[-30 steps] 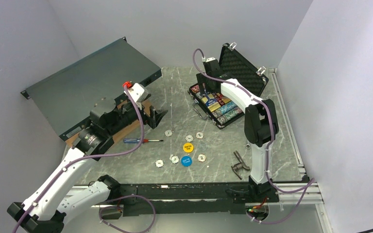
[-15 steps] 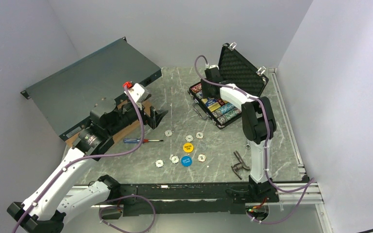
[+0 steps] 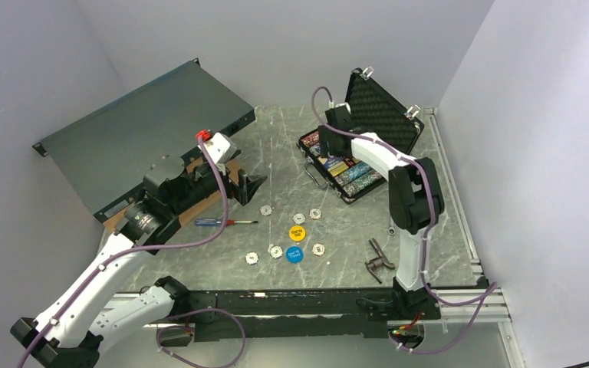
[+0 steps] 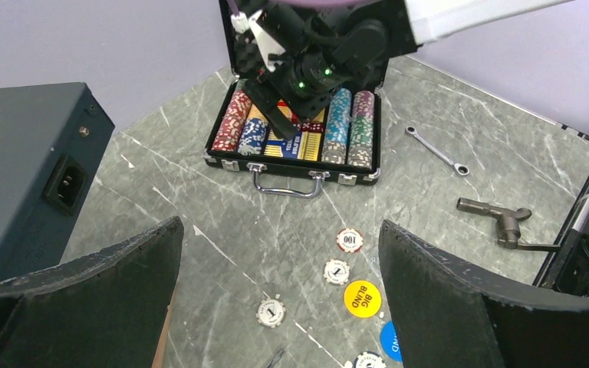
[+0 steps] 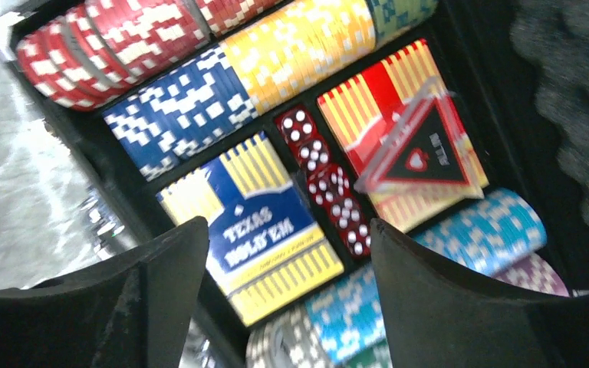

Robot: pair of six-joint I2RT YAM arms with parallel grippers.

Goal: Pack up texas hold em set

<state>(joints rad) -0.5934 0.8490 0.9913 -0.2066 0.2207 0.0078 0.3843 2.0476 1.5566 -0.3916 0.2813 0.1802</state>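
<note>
Smooth marbled table (image 3: 284, 146); dimpled foam briefcase lid (image 3: 380, 107); shiny metal wrench (image 4: 437, 151).

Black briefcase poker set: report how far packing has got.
Done: rows of multicoloured poker chips, a blue-yellow card deck and red dice sit in the black briefcase. In hand: nothing; the right end effector hovers open over the case, the left end effector open too. Left: six white-grey chips, a yellow disc and a blue disc lie on the table, and the foam-lined lid is up.

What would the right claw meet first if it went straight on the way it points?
Probably the blue Texas Hold'em card deck lying in the open briefcase; the right claw is open just above it, though depth is unclear.
</note>
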